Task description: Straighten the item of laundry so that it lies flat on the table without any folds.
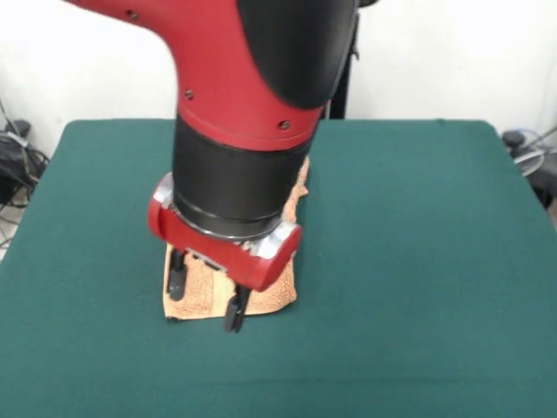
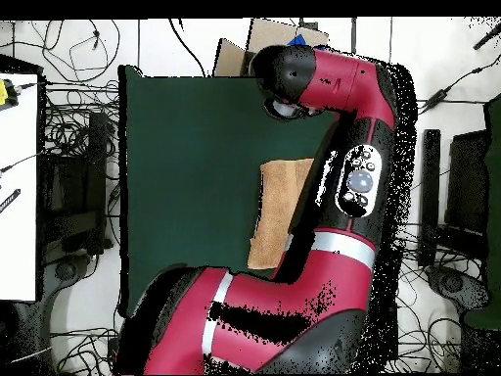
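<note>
The hand (image 1: pixel 205 300) hangs well above the table, in front of the towel (image 1: pixel 277 296), its 2 dark fingers (image 1: pixel 177 277) spread apart with nothing between them. In the front view 1 finger shows against the towel's edge on 1 side; the other shows across the towel's near hem. Neither tip touches the fabric.

The orange-tan towel lies behind the hand, most of it hidden by the red and black arm (image 1: pixel 244 148). What shows in front is a flat lower strip behind the fingers and a rumpled edge running away behind the wrist, on the far side of the hand. In the overhead view, the towel (image 2: pixel 279 201) appears as a narrow upright rectangle, longer than wide, with a slightly uneven long edge; its other long side is covered by the arm (image 2: pixel 347 186). The hand itself is hidden in that view.

The tabletop extends well beyond the towel on every side of the hand.
</note>
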Available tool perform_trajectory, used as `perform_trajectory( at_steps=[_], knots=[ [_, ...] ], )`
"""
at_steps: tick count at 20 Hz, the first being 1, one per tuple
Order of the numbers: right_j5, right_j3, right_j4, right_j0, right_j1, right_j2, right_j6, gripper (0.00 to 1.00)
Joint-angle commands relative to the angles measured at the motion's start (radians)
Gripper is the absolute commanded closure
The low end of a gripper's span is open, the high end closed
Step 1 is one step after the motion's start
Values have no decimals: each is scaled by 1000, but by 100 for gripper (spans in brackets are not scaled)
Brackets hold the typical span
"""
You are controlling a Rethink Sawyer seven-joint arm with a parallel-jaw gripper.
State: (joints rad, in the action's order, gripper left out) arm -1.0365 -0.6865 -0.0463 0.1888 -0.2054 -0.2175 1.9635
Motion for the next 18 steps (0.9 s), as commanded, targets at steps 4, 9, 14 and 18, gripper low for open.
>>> perform_trajectory(
  at_steps=[4,9,14,18],
  knots=[
    [92,-241,89,40,-13,139,-226,0],
    [102,-266,105,55,-17,165,-228,0],
    [108,-301,121,64,-28,187,-223,0],
    [98,-299,136,65,-28,197,-222,0]
  ],
)
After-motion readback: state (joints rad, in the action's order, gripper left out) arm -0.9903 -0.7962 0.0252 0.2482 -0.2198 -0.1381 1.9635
